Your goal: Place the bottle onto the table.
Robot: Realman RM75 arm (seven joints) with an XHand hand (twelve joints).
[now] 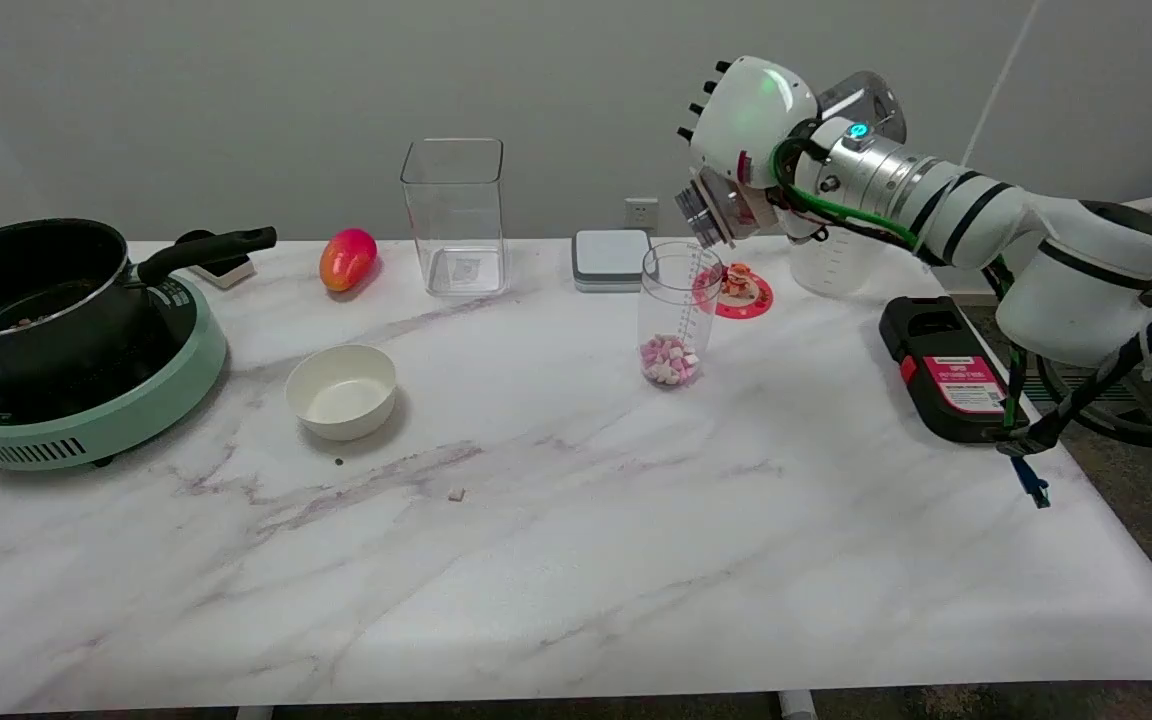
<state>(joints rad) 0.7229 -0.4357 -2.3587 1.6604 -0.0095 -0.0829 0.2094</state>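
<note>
- Head view: bottle (674, 315) is tilted in the air above the worktop (576, 560).
- Robot hand (741, 135) holds it.
- Placement is not finished yet.

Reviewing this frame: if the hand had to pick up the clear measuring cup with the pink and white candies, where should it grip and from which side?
Grip the measuring cup around its bare upper wall, above the candies in the bottom. It stands upright, tall and narrow, so a sideways wrap suits it. Probably come from its right, where the right hand hangs and the marble table is open; the red plate sits close behind.
</note>
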